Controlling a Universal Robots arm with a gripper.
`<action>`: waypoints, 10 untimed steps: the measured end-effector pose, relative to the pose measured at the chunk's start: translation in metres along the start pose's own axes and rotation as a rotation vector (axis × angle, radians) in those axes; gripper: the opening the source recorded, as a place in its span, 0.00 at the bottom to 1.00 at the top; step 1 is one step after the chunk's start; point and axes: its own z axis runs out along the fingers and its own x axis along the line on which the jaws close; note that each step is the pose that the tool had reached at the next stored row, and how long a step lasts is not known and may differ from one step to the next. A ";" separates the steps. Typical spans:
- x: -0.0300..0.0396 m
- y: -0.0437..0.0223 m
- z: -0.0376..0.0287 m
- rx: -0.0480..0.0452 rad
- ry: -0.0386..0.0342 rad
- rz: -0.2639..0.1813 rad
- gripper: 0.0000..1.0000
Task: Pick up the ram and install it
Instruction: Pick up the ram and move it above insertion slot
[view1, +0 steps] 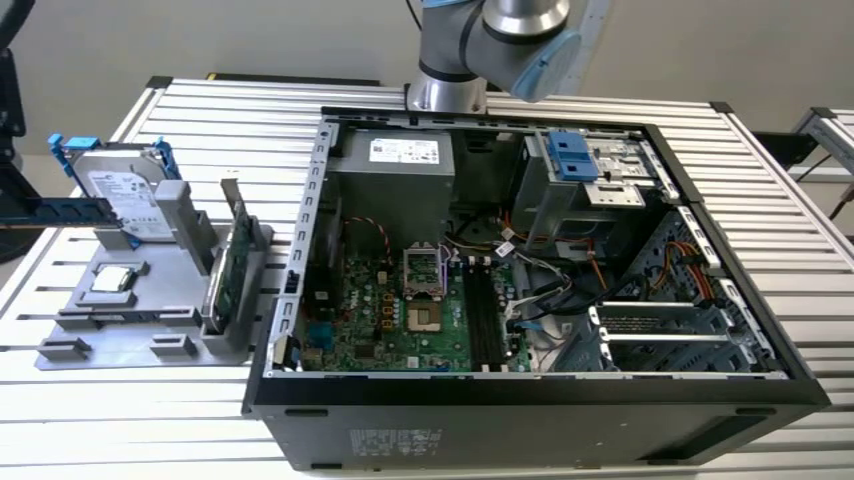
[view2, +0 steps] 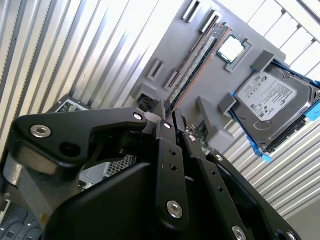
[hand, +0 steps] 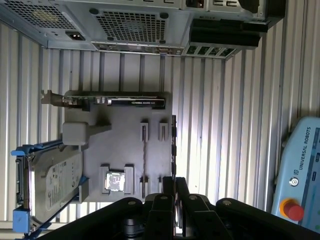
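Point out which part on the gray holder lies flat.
The square processor chip: it alone lies flat. The hard drive leans upright; the green card and the ram stand on edge.

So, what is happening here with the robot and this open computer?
A robot arm is handling the ram, which is meant for the open computer. Its tool is closed on the ram and holds it level at the exterior view's left edge, near the grey tray where a hard drive and a green card stand. The ram is not yet in the computer; the long black slots on the board inside look empty.
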 end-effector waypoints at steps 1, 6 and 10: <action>0.0000 0.0001 0.0000 0.0000 0.0000 0.000 0.00; 0.0000 0.0010 0.0000 0.0000 0.0000 0.000 0.00; 0.0000 0.0022 0.0001 0.0000 0.0000 0.000 0.00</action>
